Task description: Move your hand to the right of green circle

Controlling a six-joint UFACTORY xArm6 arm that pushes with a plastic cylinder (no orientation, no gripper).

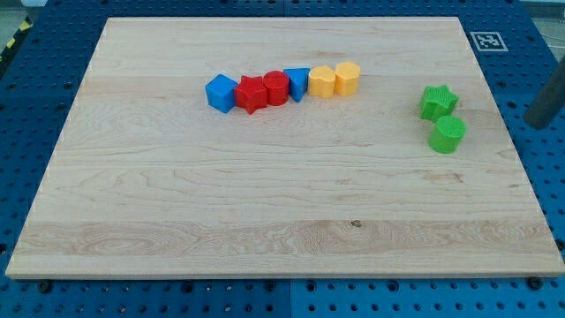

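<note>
Rod enters at view's right edge, off wooden worktop (265, 203), over blue pegboard (530, 53). My tip (536, 123) at rod's lower end; end effector is plain rod, no jaws to part or close. Green circle (448, 134) sits left of tip and slightly lower in view, near but apart. Green star (437, 102) just above circle, touching or nearly. Far left of tip, touching row: blue cube (221, 93), red star (252, 94), red cylinder (275, 88), blue triangle (297, 84), two yellow blocks (322, 81) (347, 79).
</note>
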